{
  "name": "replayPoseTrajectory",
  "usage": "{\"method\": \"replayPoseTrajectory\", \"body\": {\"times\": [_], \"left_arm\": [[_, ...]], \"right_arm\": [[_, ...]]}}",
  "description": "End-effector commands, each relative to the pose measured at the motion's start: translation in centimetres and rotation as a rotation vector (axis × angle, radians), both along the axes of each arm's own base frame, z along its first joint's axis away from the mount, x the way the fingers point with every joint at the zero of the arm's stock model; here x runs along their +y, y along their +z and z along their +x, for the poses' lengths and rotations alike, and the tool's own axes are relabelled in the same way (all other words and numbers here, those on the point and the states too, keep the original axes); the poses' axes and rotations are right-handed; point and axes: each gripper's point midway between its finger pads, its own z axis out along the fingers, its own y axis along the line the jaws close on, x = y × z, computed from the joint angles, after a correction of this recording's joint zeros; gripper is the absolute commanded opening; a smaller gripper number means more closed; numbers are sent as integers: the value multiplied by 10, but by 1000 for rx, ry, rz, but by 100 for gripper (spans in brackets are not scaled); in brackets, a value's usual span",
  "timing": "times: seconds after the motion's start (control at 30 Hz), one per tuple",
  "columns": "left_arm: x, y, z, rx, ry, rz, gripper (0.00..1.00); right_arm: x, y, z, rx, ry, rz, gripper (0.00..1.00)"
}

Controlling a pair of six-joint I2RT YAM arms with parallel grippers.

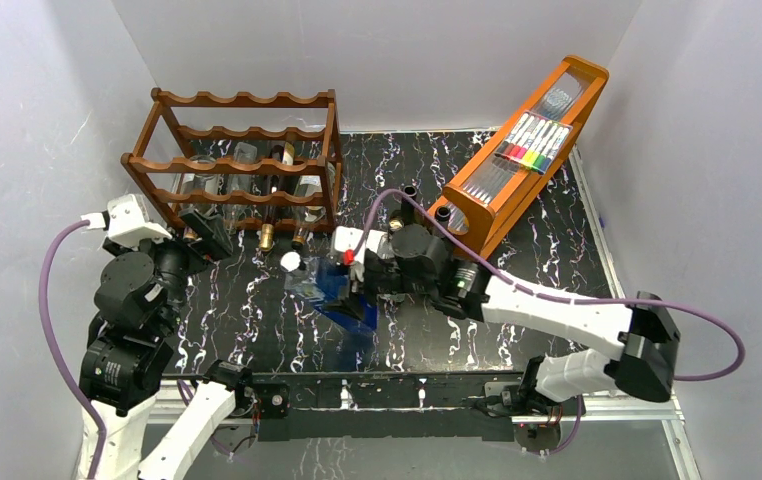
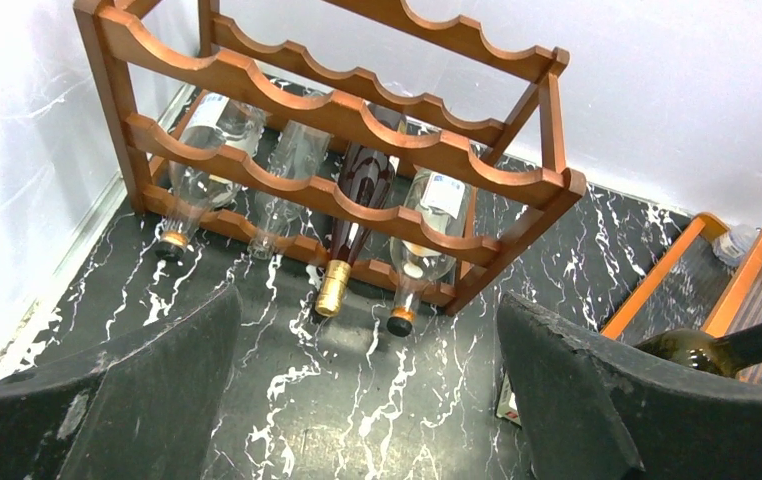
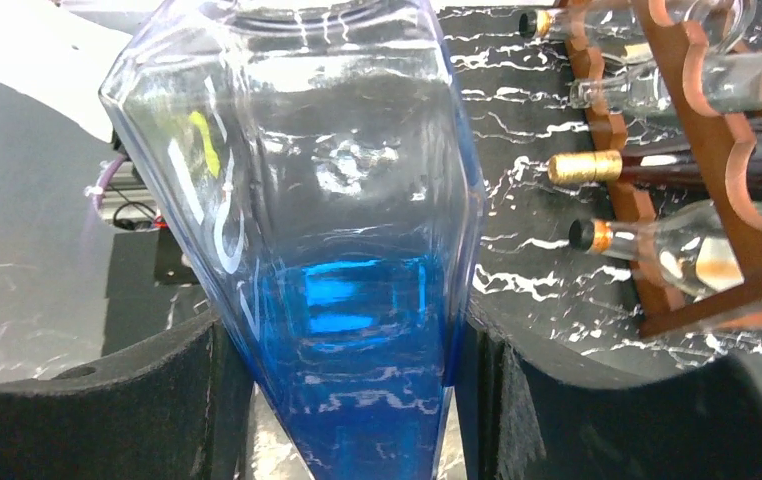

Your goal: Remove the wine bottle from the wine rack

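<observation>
In the right gripper (image 3: 349,410), the wine bottle (image 3: 297,170).

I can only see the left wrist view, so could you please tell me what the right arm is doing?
Observer: The right gripper is closed on a clear bottle with a blue base, which is off the rack.
Operator: Thank you. Where is it relative to the rack?
Observer: In the top view it is in front of the wine rack, and its white cap points toward the rack.
Operator: And what are the orange rails at my right edge?
Observer: They belong to a slanted orange tray stand holding coloured markers.
</observation>
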Motion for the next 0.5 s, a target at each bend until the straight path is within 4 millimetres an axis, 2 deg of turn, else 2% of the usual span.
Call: {"method": "replayPoseTrajectory", "body": {"times": [0.0,0.23,0.47], "left_arm": [[-9,-3,7,2,-36,-20,98],[-22,-14,17,31,-81,-47,98],[-32,-27,23,62,-108,-84,98]], "right_arm": [[-22,90,-8,-61,-38,283,0],[-71,55,4,-60,-213,228,0],[-114,42,13,-73,-362,249,0]]}}
